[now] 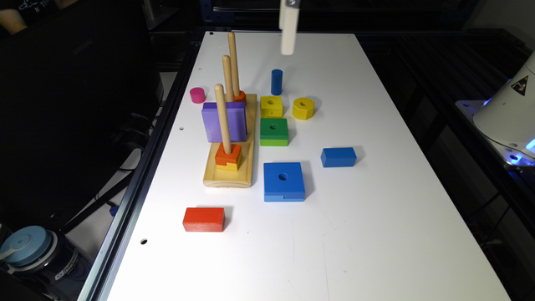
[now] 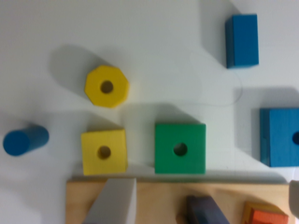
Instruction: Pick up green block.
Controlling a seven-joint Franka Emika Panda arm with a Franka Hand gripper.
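Note:
The green block (image 1: 273, 131) lies flat on the white table (image 1: 376, 209), just beside the wooden peg base (image 1: 229, 167), its centre hole facing up. It lies between a yellow square block (image 1: 271, 106) and a larger blue square block (image 1: 284, 181). My gripper (image 1: 287, 31) hangs high above the table, roughly over the green block. In the wrist view the green block (image 2: 180, 148) is seen from above, and the gripper (image 2: 205, 184) stands open with nothing held, one grey finger (image 2: 114, 200) over the wooden base (image 2: 154, 196).
The base carries three upright pegs, a purple block (image 1: 223, 121) and orange pieces (image 1: 228, 155). Nearby lie a yellow octagon (image 1: 303, 108), a blue cylinder (image 1: 276, 82), a blue brick (image 1: 338, 157), a red brick (image 1: 203, 219) and a pink cylinder (image 1: 197, 95). The robot base (image 1: 508, 113) is at the exterior view's right.

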